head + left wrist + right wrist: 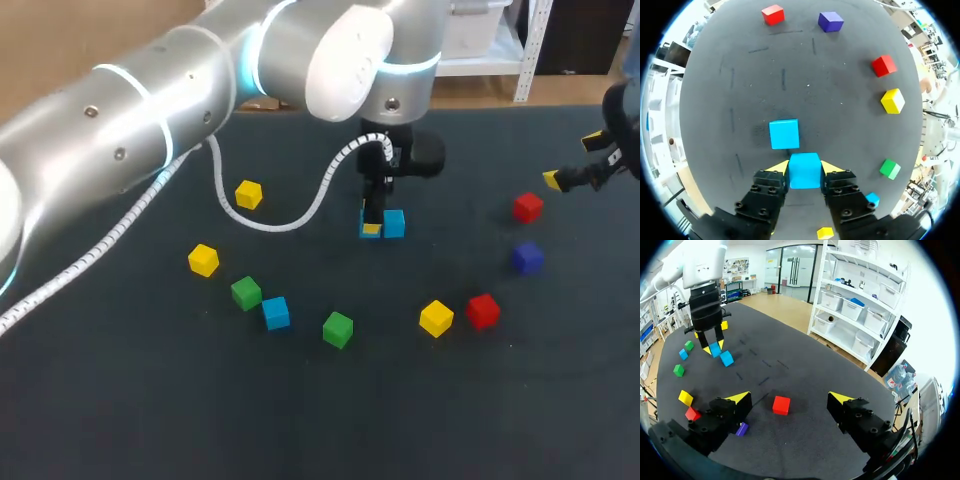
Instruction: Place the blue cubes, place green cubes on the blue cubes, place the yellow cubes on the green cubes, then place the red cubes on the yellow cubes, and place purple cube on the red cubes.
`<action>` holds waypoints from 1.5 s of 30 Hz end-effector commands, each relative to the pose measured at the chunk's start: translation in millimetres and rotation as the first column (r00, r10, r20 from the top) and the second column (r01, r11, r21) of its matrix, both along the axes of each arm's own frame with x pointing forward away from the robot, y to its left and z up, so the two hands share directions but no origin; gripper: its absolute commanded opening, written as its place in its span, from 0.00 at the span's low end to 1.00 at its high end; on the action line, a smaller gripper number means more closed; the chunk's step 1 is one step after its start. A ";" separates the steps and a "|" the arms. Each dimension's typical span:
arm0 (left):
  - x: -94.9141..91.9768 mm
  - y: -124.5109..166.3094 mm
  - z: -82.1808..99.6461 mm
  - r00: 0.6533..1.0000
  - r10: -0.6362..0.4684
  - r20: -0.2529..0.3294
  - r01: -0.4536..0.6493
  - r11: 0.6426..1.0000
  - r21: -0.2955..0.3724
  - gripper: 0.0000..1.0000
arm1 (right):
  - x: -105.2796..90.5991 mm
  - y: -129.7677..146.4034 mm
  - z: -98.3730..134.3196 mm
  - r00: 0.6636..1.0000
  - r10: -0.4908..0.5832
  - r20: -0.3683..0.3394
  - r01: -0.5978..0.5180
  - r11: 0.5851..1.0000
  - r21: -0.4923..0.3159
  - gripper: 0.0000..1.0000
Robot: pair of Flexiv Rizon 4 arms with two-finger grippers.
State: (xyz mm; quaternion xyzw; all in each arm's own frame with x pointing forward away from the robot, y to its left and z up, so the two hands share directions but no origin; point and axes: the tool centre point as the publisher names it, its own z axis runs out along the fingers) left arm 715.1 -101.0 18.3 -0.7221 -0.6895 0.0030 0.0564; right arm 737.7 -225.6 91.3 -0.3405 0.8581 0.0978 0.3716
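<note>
- Blue cube (804, 170), plain-faced, clamped between the fingers of my left pincer (805, 167), mid-way across the dark worktop (740, 100), just beside a second blue cube (784, 134).
- From overhead my finger hides most of it; whether it touches the worktop is unclear.
- It sits square to my fingers, top face level.
- My right pincer (790, 398) is wide apart, a red cube (781, 405) ahead.

The left arm (150, 110) is built of thick, round silver-grey links, with small dark screws (120, 153) sunk into the shell and pale cyan light rings (247, 55) at the joints. A white spiral-wrapped cable (270, 222) runs along it to a black wrist (415, 155). The left gripper (805, 167) has black, blocky fingers (765, 192) studded with hex bolts (756, 188) and ending in yellow wedge tips. The right gripper (790, 399) is alike: black bolted blocks with yellow triangular tips.
</note>
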 end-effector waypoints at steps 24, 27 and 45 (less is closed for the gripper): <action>4.6 -1.3 -9.9 1.000 0.011 -0.006 -0.011 1.000 -0.012 0.00 | 0.2 0.6 -0.2 1.000 -0.003 0.001 0.003 1.000 -0.002 1.00; 4.5 -1.6 -10.1 1.000 0.007 -0.011 -0.007 1.000 -0.015 0.00 | 0.2 0.6 -0.2 1.000 -0.003 0.001 0.003 1.000 -0.002 1.00; 8.3 -3.5 -14.2 1.000 -0.003 -0.007 0.003 1.000 -0.010 0.00 | 0.2 0.6 -0.2 1.000 -0.003 0.001 0.003 1.000 -0.002 1.00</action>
